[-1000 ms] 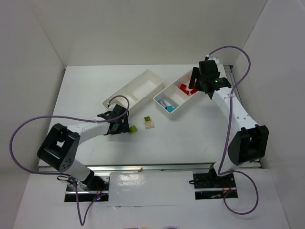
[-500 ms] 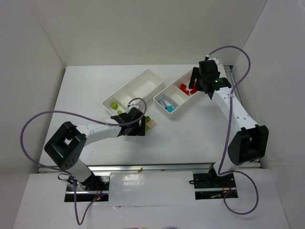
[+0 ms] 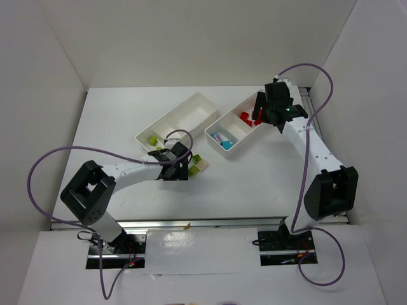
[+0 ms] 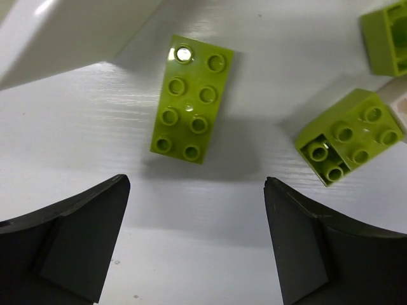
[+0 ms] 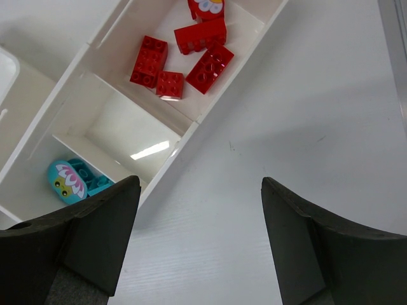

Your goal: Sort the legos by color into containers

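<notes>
My left gripper (image 3: 180,169) (image 4: 196,185) is open and empty, low over the table beside the near end of the left white tray (image 3: 191,109). A lime 2x4 brick (image 4: 191,98) lies just ahead of its jaws. Two more lime bricks (image 4: 350,135) (image 4: 386,35) and a beige one (image 3: 202,166) lie to its right. Two lime bricks sit in the left tray's near compartment. My right gripper (image 3: 262,115) (image 5: 200,184) is open and empty above the right tray (image 5: 191,130), which holds red bricks (image 5: 184,60) and cyan bricks (image 5: 73,180) in separate compartments.
The left tray's corner (image 4: 63,32) is close to the left jaw. White walls enclose the table on three sides. Purple cables loop from both arms over the table.
My left gripper has moved right from the near end of the left tray to the loose lime bricks. Two lime bricks now show in that tray. The right arm has barely moved.
</notes>
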